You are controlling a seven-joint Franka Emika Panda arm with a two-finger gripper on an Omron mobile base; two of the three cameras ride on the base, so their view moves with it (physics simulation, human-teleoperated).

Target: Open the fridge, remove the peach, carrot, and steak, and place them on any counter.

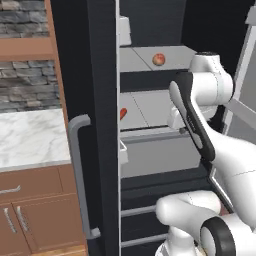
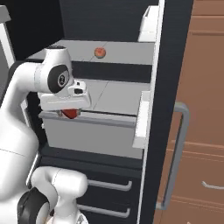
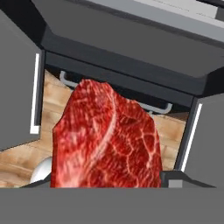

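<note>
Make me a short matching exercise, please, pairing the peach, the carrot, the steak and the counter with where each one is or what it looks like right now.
Things:
1. peach
2. carrot
3. steak
4. counter

Descriptions:
A. white marble with grey veins, beside the fridge
B. between the fingers of the gripper, in front of the fridge
C. on the upper shelf inside the fridge
D. on the lower shelf, partly hidden by the door's edge

Pairs: 1-C, 2-D, 3-B, 4-A

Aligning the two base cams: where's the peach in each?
Left base view: peach sits upper centre-right, on the upper fridge shelf.
Right base view: peach sits upper centre-left, on the same shelf.
Shared landmark: that light-grey shelf, above the white arm.
</note>
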